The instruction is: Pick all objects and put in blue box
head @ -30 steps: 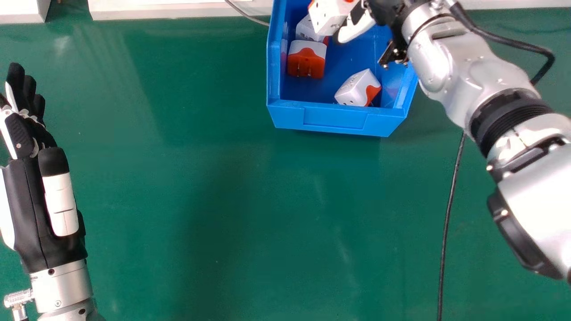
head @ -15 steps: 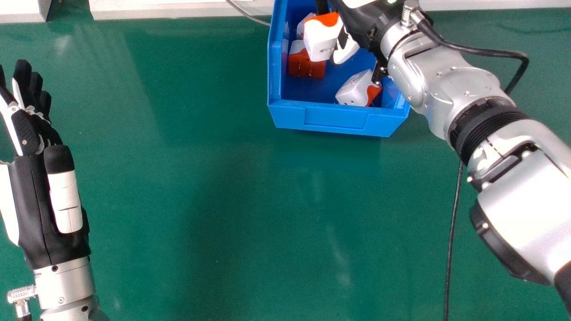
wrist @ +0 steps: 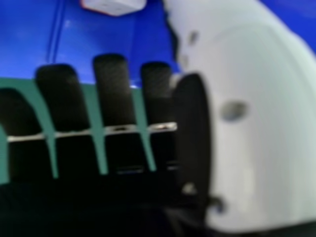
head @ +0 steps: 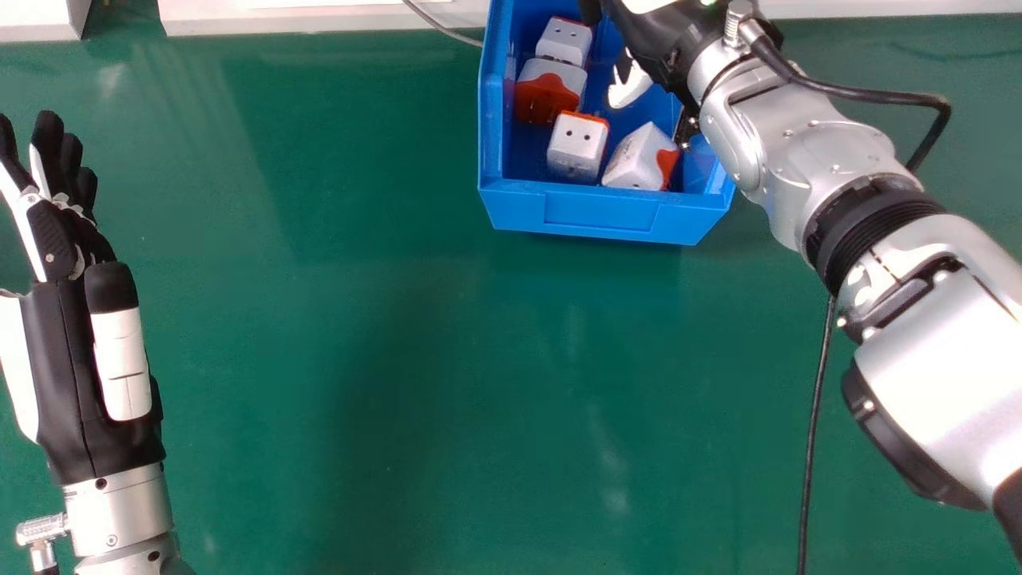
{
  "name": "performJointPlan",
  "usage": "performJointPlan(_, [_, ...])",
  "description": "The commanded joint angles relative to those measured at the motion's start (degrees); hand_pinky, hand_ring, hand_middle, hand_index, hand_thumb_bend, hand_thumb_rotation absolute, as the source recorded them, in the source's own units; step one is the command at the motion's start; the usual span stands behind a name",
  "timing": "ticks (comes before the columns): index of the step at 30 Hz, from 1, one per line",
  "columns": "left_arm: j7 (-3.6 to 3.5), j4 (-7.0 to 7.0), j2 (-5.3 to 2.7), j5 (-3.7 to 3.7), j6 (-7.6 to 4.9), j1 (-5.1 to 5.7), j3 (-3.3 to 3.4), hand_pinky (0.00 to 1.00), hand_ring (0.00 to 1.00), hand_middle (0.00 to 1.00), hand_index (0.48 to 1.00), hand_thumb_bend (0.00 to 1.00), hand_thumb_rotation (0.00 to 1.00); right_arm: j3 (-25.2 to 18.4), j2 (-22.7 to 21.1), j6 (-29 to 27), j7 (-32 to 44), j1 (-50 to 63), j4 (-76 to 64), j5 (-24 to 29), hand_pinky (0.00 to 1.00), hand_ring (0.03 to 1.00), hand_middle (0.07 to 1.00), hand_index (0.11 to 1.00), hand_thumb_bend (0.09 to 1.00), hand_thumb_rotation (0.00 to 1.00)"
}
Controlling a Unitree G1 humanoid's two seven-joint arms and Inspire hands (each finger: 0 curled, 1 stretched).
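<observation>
Adapters, four visible, sit inside one blue box.

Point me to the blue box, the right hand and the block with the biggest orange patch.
Blue box (head: 599, 212): head view, outside of its near wall.
Right hand (wrist: 112, 91): right hand view, on a black finger.
Block with the biggest orange patch (head: 544, 100): head view, on the patch itself.
</observation>
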Motion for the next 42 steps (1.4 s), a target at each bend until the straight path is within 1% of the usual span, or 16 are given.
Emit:
performJointPlan(1, [0.31,-1.27,-0.03,0.91,-1.45,0.52,0.08,1.00,1.00,1.00,0.929,0.75,1.00,-2.41,-1.03,-0.94,2.21,-2.84,-0.71,2.82,0.21,0.274,0.449,0.506,0.528,0.00])
performJointPlan(4, [0.55,-2.17,-0.40,1.18,-1.34,1.18,0.00,1.00,1.00,1.00,0.929,0.73,1.00,-6.42,-1.81,-4.59,3.22,-1.88,-1.45,6.94,0.27,0.340,0.506,0.556,0.613,0.06])
performJointPlan(7, [1.23,-1.97,-1.09,2.40,-1.56,1.63,-0.03,1.00,1.00,1.00,0.929,0.73,1.00,-11.87,-3.62,-13.93,0.93,1.74,-3.25,12.94,0.44,0.517,0.631,0.670,0.724,0.33])
performJointPlan(12, [2.22,-1.71,-2.22,4.56,-2.07,3.01,-0.33,1.00,1.00,1.00,0.928,0.71,1.00,-22.32,-8.69,-40.21,4.53,17.00,-11.74,26.94,0.53,0.622,0.709,0.730,0.716,0.54])
performJointPlan(14, [2.30,-1.73,-2.48,5.01,-2.35,3.47,-0.36,1.00,1.00,1.00,0.928,0.71,1.00,-23.93,-9.73,-46.37,6.33,22.11,-15.24,29.97,0.53,0.622,0.709,0.730,0.716,0.54])
performJointPlan(17, [2.42,-2.75,-3.94,6.74,-2.03,4.49,-1.35,1.00,1.00,1.00,0.927,0.71,1.00,-25.05,-13.94,-59.20,8.92,37.65,-25.14,33.69,0.56,0.676,0.770,0.779,0.679,0.61])
performJointPlan(19, [2.63,-2.75,-4.32,7.51,-1.82,4.60,-1.82,1.00,1.00,1.00,0.925,0.72,1.00,-25.62,-14.95,-61.21,10.47,42.22,-28.33,34.64,0.58,0.704,0.797,0.804,0.657,0.64])
performJointPlan(20, [2.46,-3.11,-4.59,8.00,-1.69,5.11,-2.55,1.00,1.00,1.00,0.925,0.72,1.00,-25.82,-15.47,-63.06,11.32,46.22,-29.62,35.47,0.58,0.704,0.797,0.804,0.657,0.64])
performJointPlan(22, [1.99,-4.30,-4.90,8.50,-1.23,6.20,-3.95,1.00,1.00,1.00,0.925,0.72,1.00,-26.34,-15.42,-65.99,12.52,53.15,-31.65,37.31,0.61,0.747,0.840,0.841,0.627,0.68])
performJointPlan(24, [1.63,-5.49,-4.79,8.20,-0.56,6.97,-5.01,1.00,1.00,1.00,0.925,0.73,1.00,-26.74,-14.40,-67.06,13.69,57.07,-33.14,39.45,0.62,0.763,0.856,0.854,0.616,0.70])
performJointPlan(26, [0.41,-6.43,-4.74,6.19,0.21,7.43,-6.75,1.00,1.00,1.00,0.927,0.73,1.00,-27.30,-12.27,-67.70,13.88,60.82,-34.50,41.53,0.63,0.776,0.870,0.865,0.605,0.71])
performJointPlan(29, [-2.32,-7.25,-4.52,1.95,1.45,7.73,-9.34,1.00,1.00,1.00,0.929,0.73,1.00,-28.89,-8.37,-67.40,13.44,65.17,-36.04,43.36,0.63,0.787,0.882,0.873,0.595,0.71])
performJointPlan(33, [-7.59,-6.06,-3.88,-4.09,2.82,6.92,-11.78,1.00,1.00,1.00,0.933,0.73,1.00,-31.54,-3.57,-67.58,12.48,69.26,-36.17,44.36,0.65,0.807,0.903,0.888,0.572,0.73])
performJointPlan(35, [-10.23,-5.38,-3.56,-6.39,3.69,6.36,-12.34,1.00,1.00,1.00,0.935,0.73,0.99,-31.90,-1.75,-67.39,13.33,70.79,-36.16,46.74,0.67,0.816,0.910,0.894,0.560,0.73])
performJointPlan(37, [-12.18,-5.52,-3.19,-7.30,4.89,5.97,-12.74,1.00,1.00,1.00,0.935,0.73,0.99,-31.08,0.15,-66.27,15.84,72.54,-36.35,52.10,0.67,0.816,0.910,0.894,0.560,0.73])
performJointPlan(42, [-16.62,-5.82,-1.93,-10.53,7.40,4.81,-12.38,1.00,1.00,1.00,0.942,0.73,0.98,-30.98,3.34,-64.92,23.35,73.15,-35.09,61.18,0.71,0.850,0.928,0.908,0.502,0.76])
